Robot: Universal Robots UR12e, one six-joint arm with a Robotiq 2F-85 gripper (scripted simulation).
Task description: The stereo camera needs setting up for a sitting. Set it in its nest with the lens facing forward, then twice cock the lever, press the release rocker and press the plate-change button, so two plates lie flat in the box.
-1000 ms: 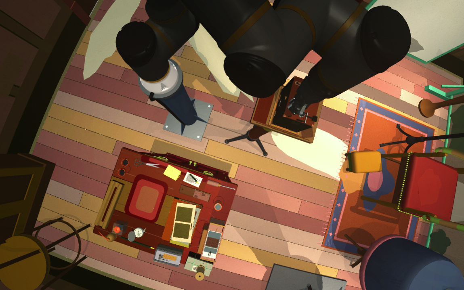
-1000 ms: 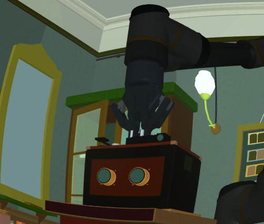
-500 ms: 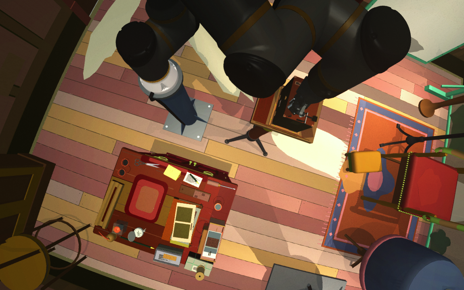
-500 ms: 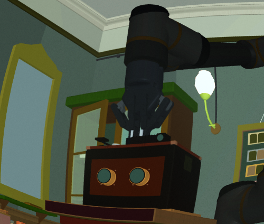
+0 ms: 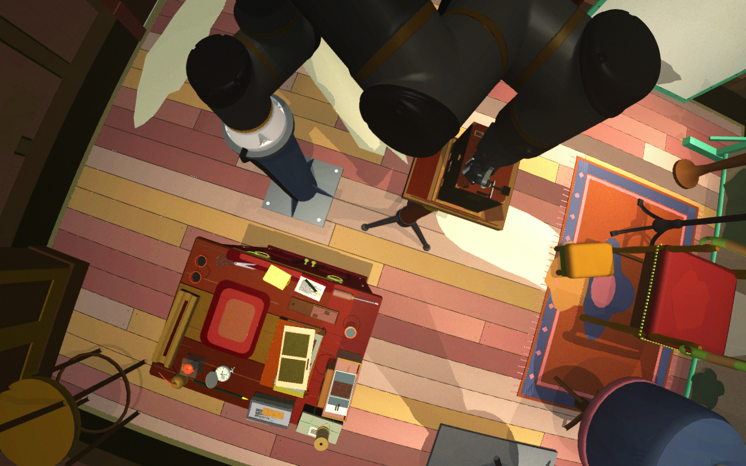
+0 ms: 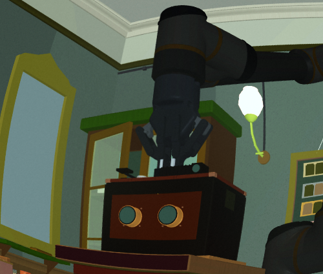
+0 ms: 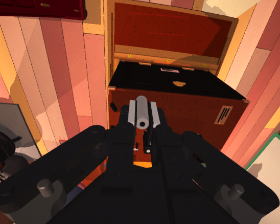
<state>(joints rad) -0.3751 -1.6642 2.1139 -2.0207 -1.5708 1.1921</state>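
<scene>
The stereo camera (image 6: 172, 216), a dark box with a red-brown front panel and two brass-ringed lenses, sits on its wooden nest board (image 7: 169, 33) atop a tripod. A ribbed grey cylindrical lever handle (image 7: 142, 112) on the camera's top is held by my gripper (image 7: 142, 113), which comes straight down from above and is closed around it. A dark rocker arm (image 6: 124, 171) sticks out on the top to the left of the gripper, and a round button (image 6: 195, 167) sits to its right. The inside of the box is hidden.
Behind the camera stand a green-topped glass-door cabinet (image 6: 114, 155) and a tall yellow-framed mirror (image 6: 30, 152). A red worktable (image 5: 265, 330) crowded with small tools stands across the plank floor. A red chair (image 5: 682, 301) on an orange rug lies to the other side, the arm's pedestal (image 5: 294, 174) near the worktable.
</scene>
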